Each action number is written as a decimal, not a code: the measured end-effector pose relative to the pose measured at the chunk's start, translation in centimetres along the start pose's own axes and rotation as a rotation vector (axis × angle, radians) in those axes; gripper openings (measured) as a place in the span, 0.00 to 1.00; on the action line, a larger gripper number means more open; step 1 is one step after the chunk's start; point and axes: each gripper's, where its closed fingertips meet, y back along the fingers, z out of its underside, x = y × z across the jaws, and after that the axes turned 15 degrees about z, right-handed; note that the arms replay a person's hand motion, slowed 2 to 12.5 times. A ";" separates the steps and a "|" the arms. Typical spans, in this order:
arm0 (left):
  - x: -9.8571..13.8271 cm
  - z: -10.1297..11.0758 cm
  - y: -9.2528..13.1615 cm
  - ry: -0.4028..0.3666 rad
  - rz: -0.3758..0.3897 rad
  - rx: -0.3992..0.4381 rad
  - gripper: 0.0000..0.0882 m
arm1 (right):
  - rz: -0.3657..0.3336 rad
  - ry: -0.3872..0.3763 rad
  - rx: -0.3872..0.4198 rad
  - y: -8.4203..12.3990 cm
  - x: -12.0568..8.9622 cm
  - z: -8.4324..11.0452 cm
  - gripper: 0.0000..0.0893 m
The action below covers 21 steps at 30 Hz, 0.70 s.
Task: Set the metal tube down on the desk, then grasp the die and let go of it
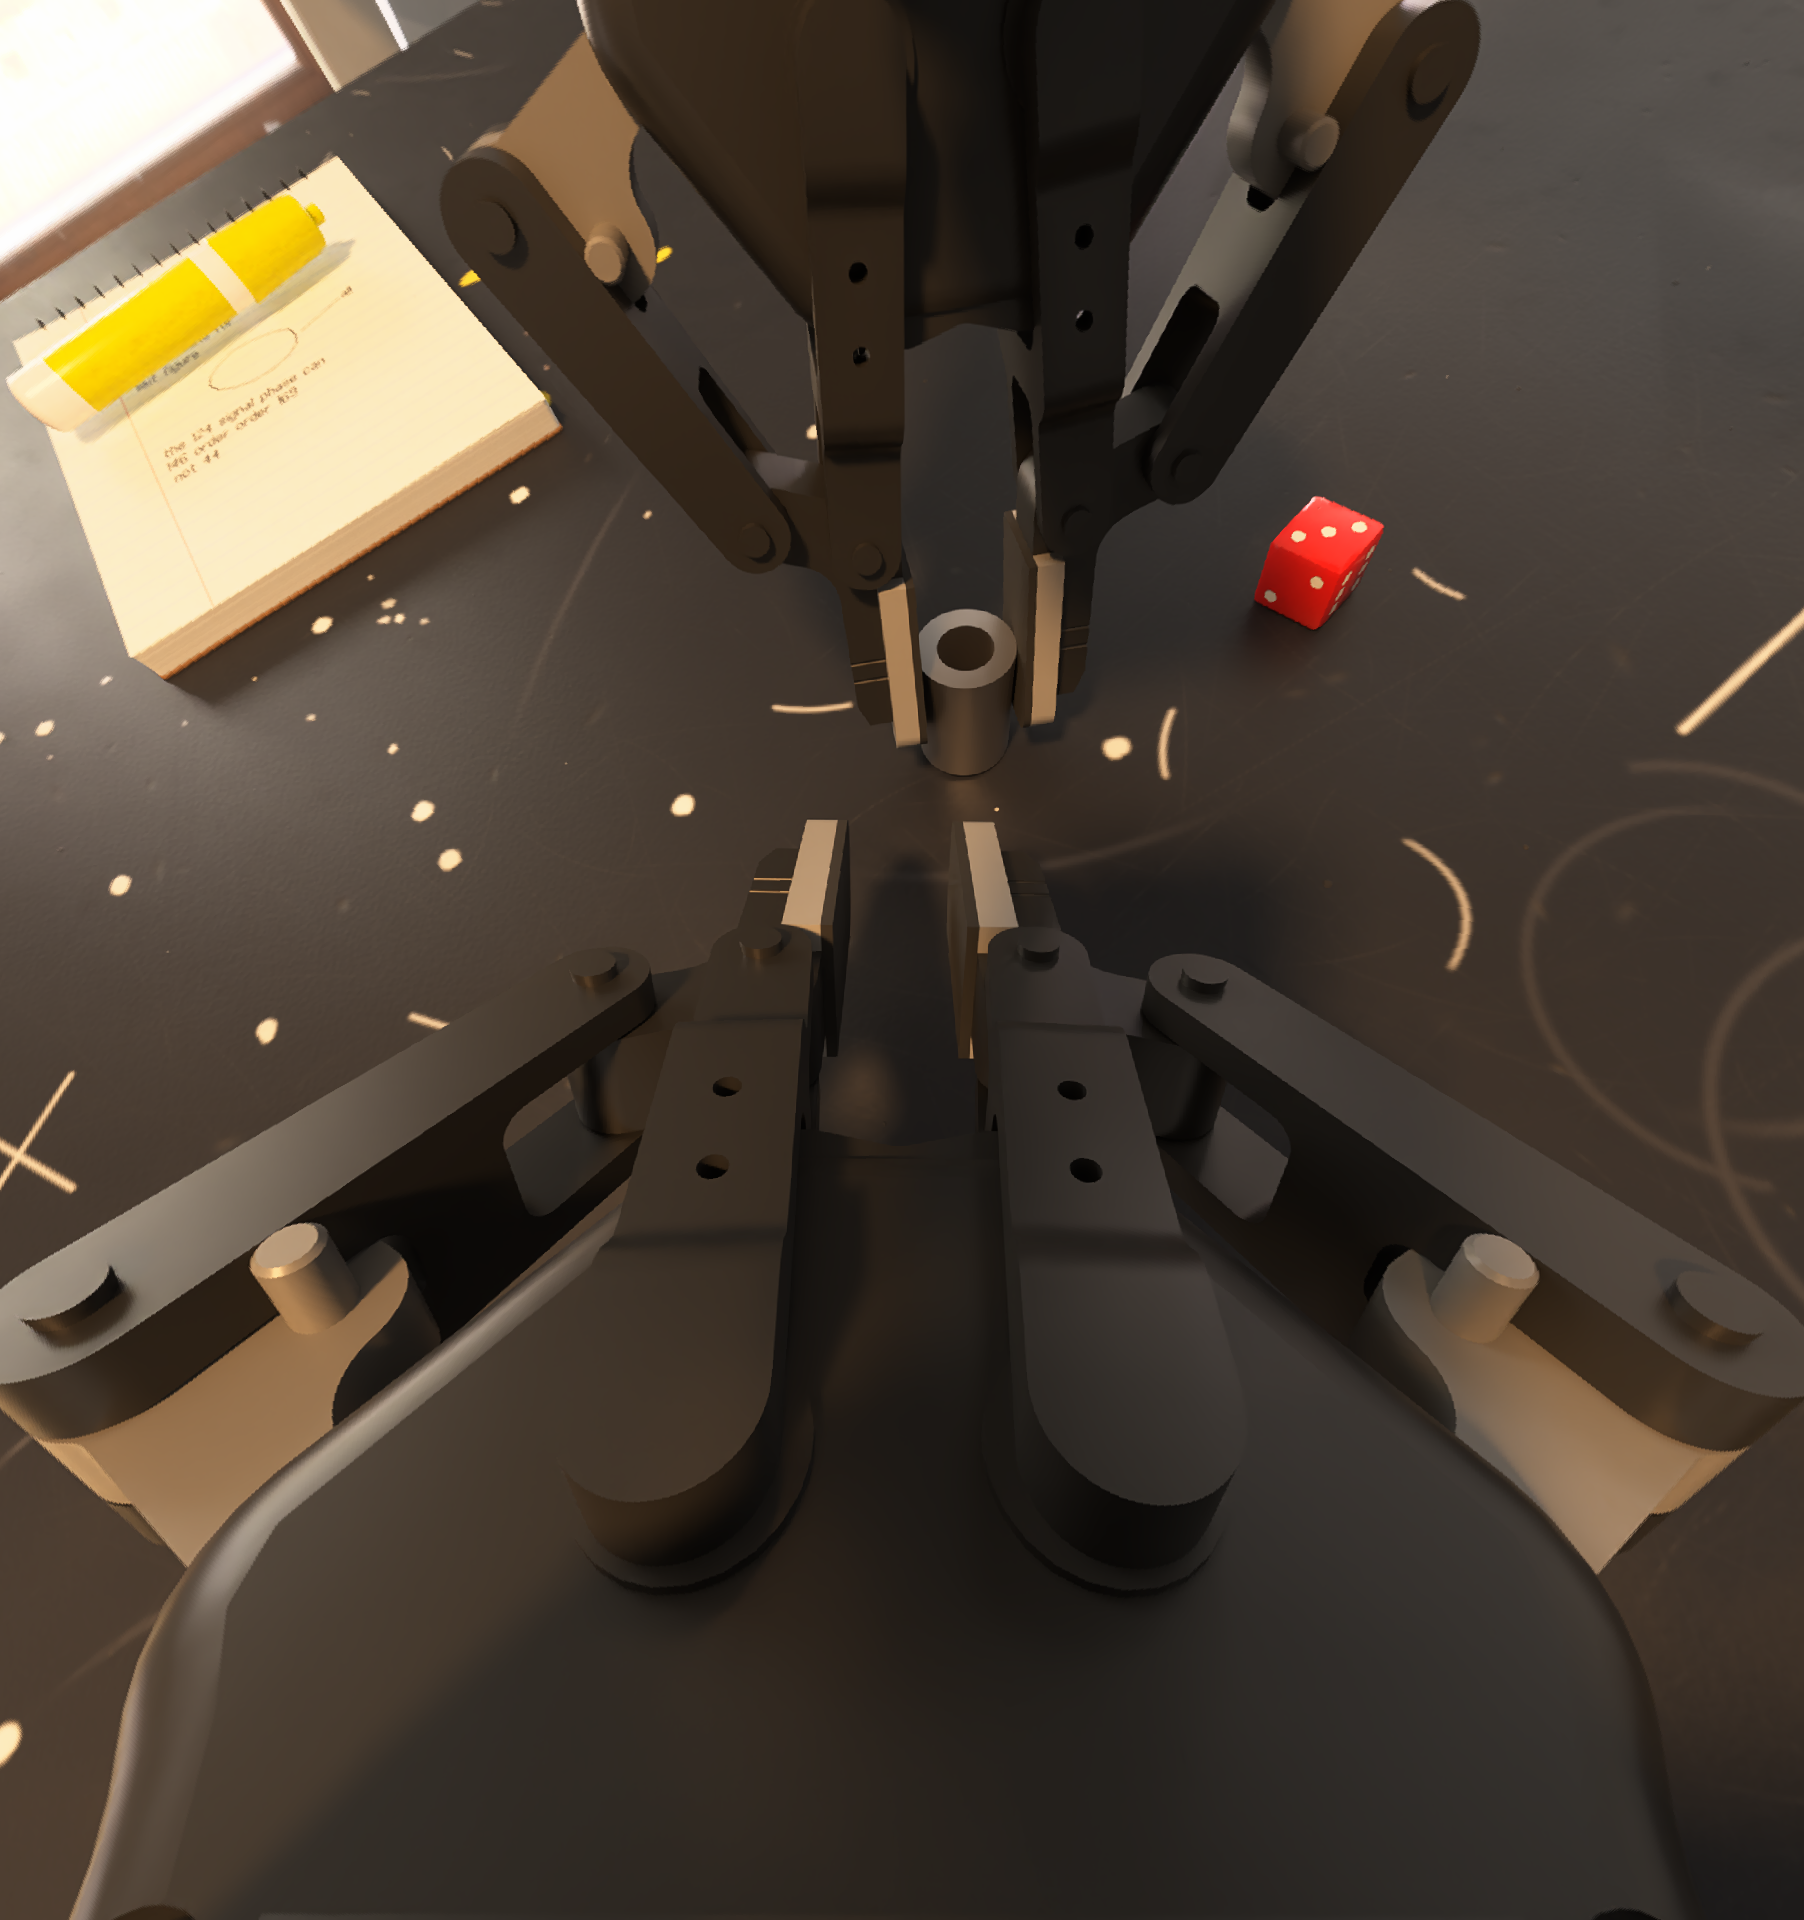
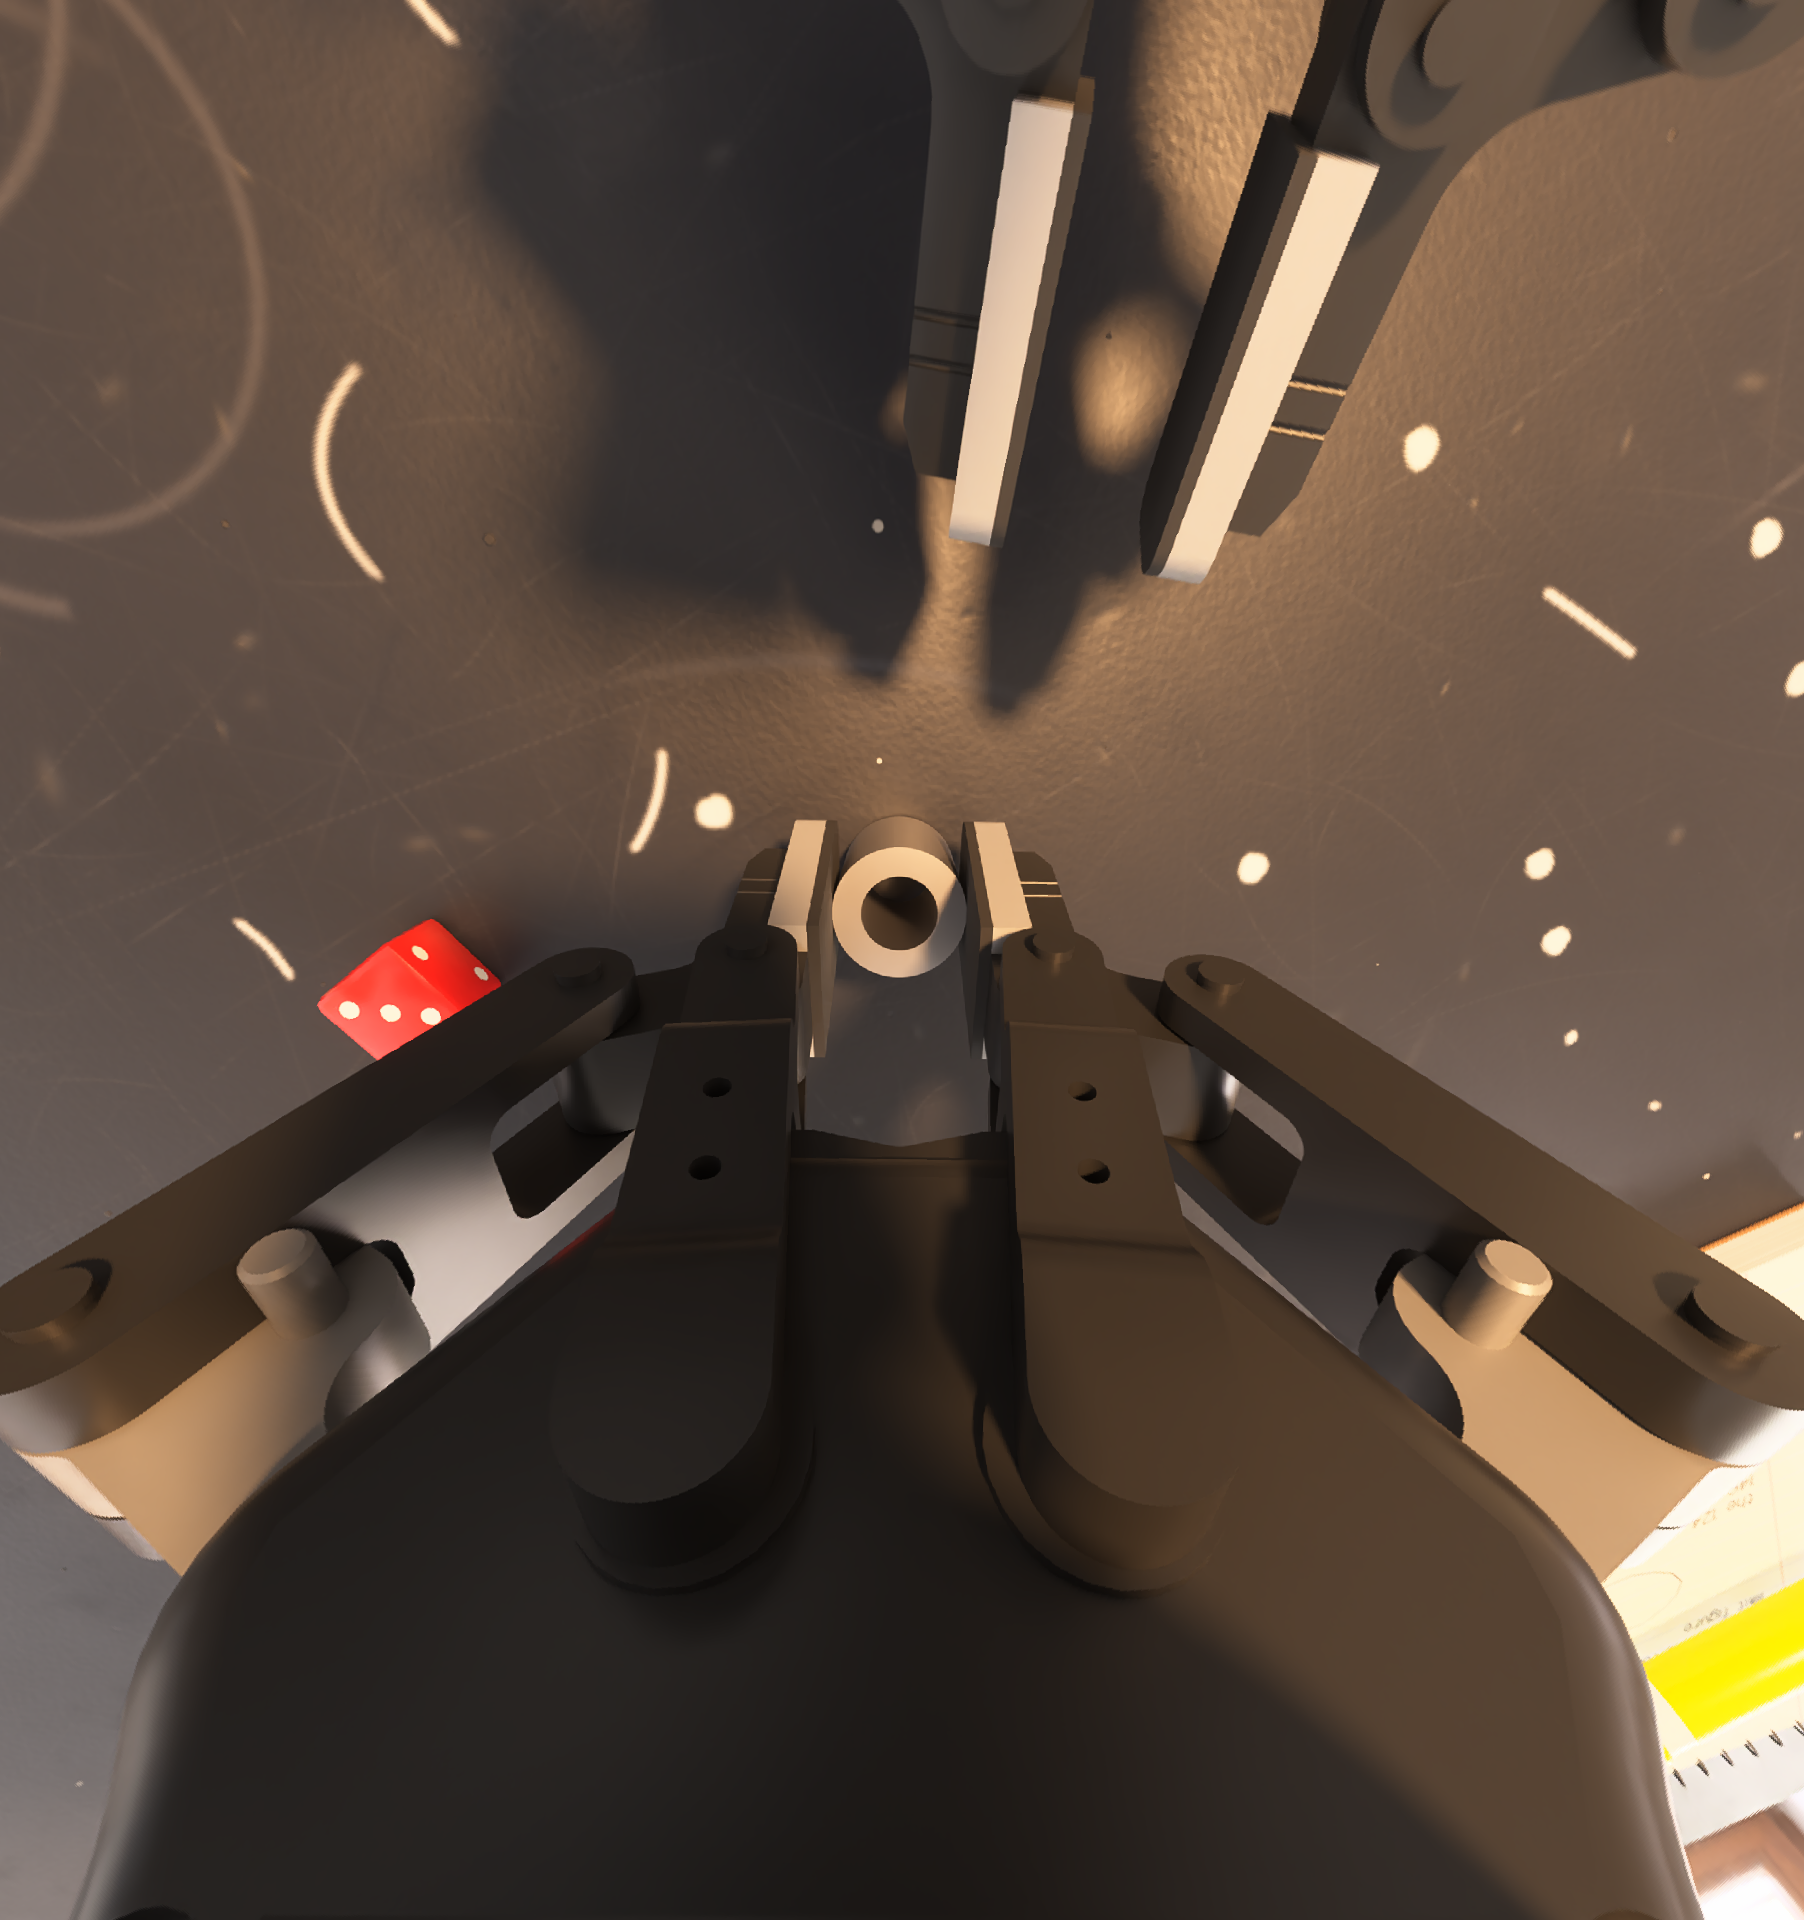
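Tube (image 2: 898, 899) stands upright, between the right pincer's pads on the counter (image 2: 1293, 727); left pincer (image 1: 903, 883) slightly apart, empty.

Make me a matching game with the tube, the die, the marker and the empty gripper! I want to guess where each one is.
Things:
1. tube
2. die
3. marker
4. left gripper

Places or states:
A. lying on the notepad
B. alone on the desk, red
C. between the right gripper's pads
D. nothing between its fingers

Pairs: 1-C, 2-B, 3-A, 4-D
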 end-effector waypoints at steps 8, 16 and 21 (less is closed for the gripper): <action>-0.1 0.1 -0.9 0.004 0.022 -0.036 0.19 | 0.001 0.012 -0.006 0.0 -0.1 0.2 0.26; -0.5 0.0 -1.7 0.011 0.034 -0.060 0.17 | 0.005 0.015 -0.013 0.1 -0.2 0.4 0.30; -0.6 0.1 -2.2 0.021 0.042 -0.083 0.16 | 0.014 0.010 -0.009 0.1 -0.2 0.5 0.33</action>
